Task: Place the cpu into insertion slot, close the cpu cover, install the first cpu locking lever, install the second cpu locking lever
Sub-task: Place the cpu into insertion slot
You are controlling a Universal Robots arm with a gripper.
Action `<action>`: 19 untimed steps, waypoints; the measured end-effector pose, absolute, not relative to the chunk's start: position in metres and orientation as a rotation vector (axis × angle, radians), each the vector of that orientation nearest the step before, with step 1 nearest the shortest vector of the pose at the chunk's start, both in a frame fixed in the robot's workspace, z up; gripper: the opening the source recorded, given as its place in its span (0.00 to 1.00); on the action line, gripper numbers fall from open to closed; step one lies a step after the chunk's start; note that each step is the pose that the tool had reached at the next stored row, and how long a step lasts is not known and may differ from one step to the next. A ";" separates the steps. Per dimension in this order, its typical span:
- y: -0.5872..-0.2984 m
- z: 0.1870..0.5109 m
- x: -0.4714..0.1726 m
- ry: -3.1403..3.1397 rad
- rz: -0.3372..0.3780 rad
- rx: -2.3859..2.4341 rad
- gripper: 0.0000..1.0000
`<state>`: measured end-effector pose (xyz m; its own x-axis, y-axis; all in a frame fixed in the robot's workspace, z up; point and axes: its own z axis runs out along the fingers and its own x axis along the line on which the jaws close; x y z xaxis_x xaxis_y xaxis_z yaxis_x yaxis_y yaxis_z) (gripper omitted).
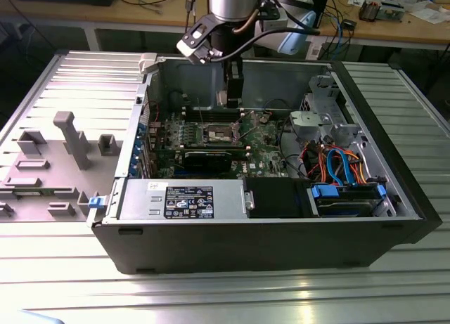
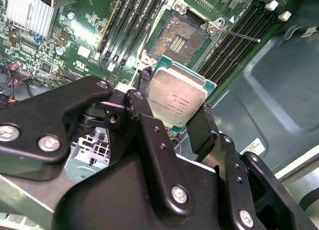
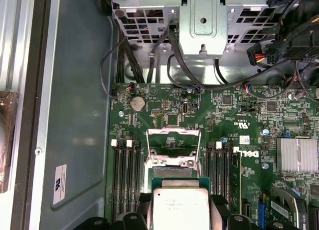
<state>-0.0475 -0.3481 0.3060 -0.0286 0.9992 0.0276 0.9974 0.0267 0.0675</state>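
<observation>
Gripper (image 2: 174, 110) is clamped on the cpu (image 2: 177, 93), with a black finger (image 2: 142, 103) on each of two opposite edges. The chip's silvery top shows in both wrist views, with a green rim at its edge. The cpu hangs above the green motherboard (image 3: 224, 115), near the insertion slot (image 2: 182, 38) but not seated in it. The slot lies bare with its dark centre exposed, between two banks of long memory slots (image 3: 124, 175). The cpu cover (image 3: 173, 132) is swung open, a silvery frame lifted off the slot. A thin metal lever rod (image 2: 239, 35) sticks out beside the slot. In the exterior view the arm reaches down into the open computer case (image 1: 281, 247), over the middle of the board.
</observation>
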 end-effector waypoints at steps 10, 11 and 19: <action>-0.348 0.297 -0.048 2.211 0.105 2.190 0.55; -0.348 0.296 -0.048 2.210 0.105 2.191 0.55; -0.348 0.292 -0.048 2.202 0.104 2.198 0.55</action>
<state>-0.0479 -0.3481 0.2921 -0.0026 0.9996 0.0274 0.9977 0.0008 0.0673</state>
